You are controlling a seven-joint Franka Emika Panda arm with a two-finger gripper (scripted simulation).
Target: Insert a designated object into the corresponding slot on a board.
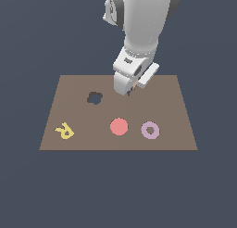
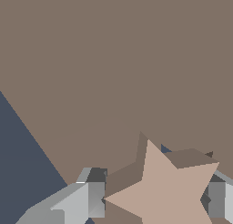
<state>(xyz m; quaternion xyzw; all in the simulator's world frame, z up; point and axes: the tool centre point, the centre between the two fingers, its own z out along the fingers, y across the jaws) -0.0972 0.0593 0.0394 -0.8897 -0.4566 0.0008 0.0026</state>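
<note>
The tan five-pointed star [image 2: 168, 191] sits between my gripper's fingers [image 2: 95, 198] in the wrist view. My gripper [image 2: 156, 199] is shut on it, close above the brown board [image 2: 113, 59]. Thin dark slivers of the star-shaped slot [image 2: 165, 150] show just past the star's points; the star covers the rest of it. In the exterior view my gripper [image 1: 128, 90] is low over the board [image 1: 69, 97], right of the flower cutout, and hides the slot. Only a small tan bit of the star [image 1: 134, 85] shows there.
The dark flower-shaped cutout [image 1: 95, 98] lies at the exterior view's left of my gripper. On the board's near part lie a yellow R-shaped piece [image 1: 64, 131], a red disc [image 1: 119, 126] and a purple ring [image 1: 150, 129]. The board's edge and the dark floor [image 2: 22, 150] show in the wrist view.
</note>
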